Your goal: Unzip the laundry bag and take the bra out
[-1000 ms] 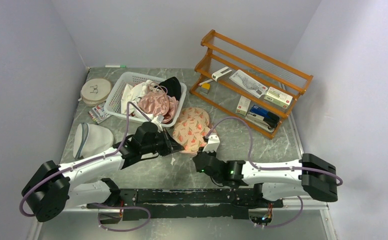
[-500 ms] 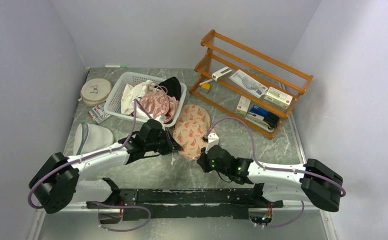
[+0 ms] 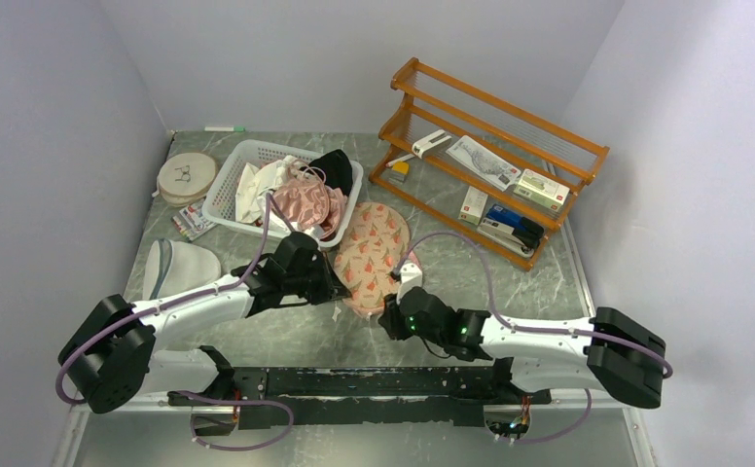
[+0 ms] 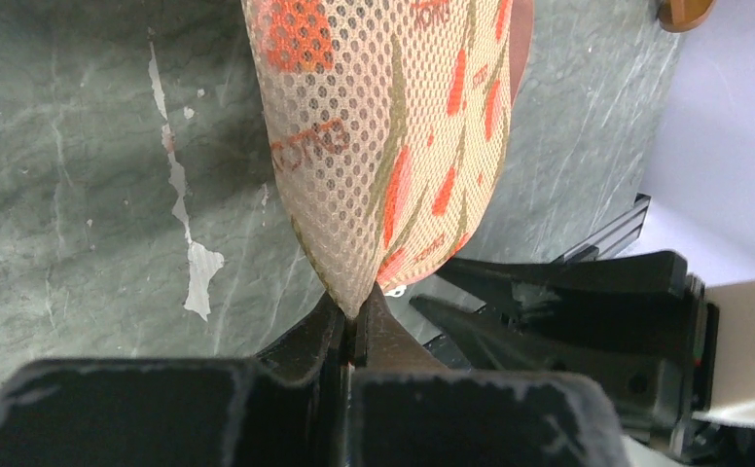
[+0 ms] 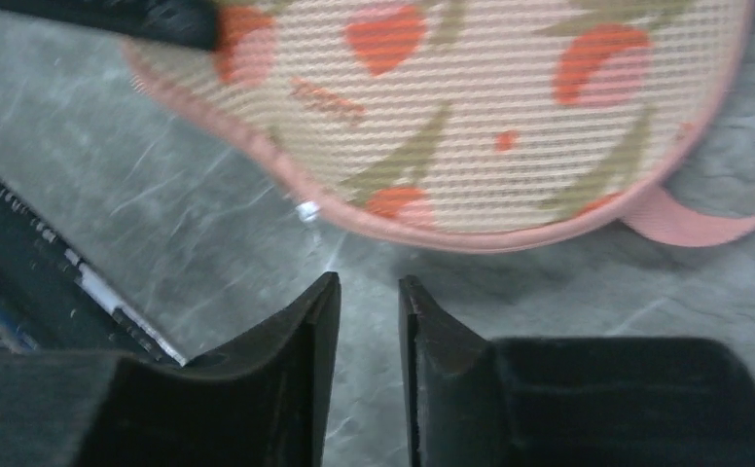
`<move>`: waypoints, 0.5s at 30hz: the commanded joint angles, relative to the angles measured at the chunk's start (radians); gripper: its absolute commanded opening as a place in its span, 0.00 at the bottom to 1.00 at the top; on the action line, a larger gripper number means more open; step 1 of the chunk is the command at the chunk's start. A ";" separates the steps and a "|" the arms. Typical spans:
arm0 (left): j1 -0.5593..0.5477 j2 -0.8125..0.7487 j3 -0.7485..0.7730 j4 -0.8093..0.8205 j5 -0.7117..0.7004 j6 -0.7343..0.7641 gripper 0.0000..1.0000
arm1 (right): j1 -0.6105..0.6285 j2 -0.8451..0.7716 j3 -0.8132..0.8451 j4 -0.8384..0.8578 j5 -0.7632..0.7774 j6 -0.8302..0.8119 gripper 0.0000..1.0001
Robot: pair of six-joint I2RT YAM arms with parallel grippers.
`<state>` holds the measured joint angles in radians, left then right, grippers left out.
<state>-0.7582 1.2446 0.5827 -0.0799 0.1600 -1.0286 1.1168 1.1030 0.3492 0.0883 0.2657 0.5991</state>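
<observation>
The laundry bag (image 3: 374, 251) is a peach, peanut-shaped case with orange-red and green print, lying at the table's middle. My left gripper (image 3: 341, 285) is shut on its near-left edge, and the mesh fabric (image 4: 383, 146) rises out of the closed jaws (image 4: 354, 311). My right gripper (image 3: 391, 313) is open by a narrow gap and empty, just short of the bag's pink-edged near rim (image 5: 471, 238). Its fingertips (image 5: 367, 284) sit over bare table, right of a small white zipper pull (image 5: 305, 210). The bra is hidden.
A white basket (image 3: 220, 190) of garments, one of shiny pink satin (image 3: 302, 202), stands behind the left arm. A white mesh dome bag (image 3: 181, 269) lies at the left. An orange wooden rack (image 3: 495, 161) with small items stands at the back right. Round wooden discs (image 3: 186, 177) lie far left.
My right gripper has moved down a little, close to the bag's near rim. My left gripper stays shut on the bag's edge and has barely shifted.
</observation>
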 commanded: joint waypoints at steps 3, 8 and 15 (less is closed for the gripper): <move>0.005 0.001 0.062 -0.036 -0.016 0.003 0.07 | 0.123 0.082 0.038 0.088 0.057 0.046 0.41; 0.006 -0.004 0.057 -0.019 -0.007 -0.015 0.07 | 0.179 0.198 0.051 0.160 0.245 0.113 0.41; 0.005 -0.003 0.055 -0.011 0.001 -0.025 0.07 | 0.230 0.340 0.160 0.152 0.449 0.123 0.42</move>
<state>-0.7582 1.2476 0.6128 -0.1101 0.1604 -1.0409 1.3190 1.3930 0.4358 0.1989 0.5388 0.7002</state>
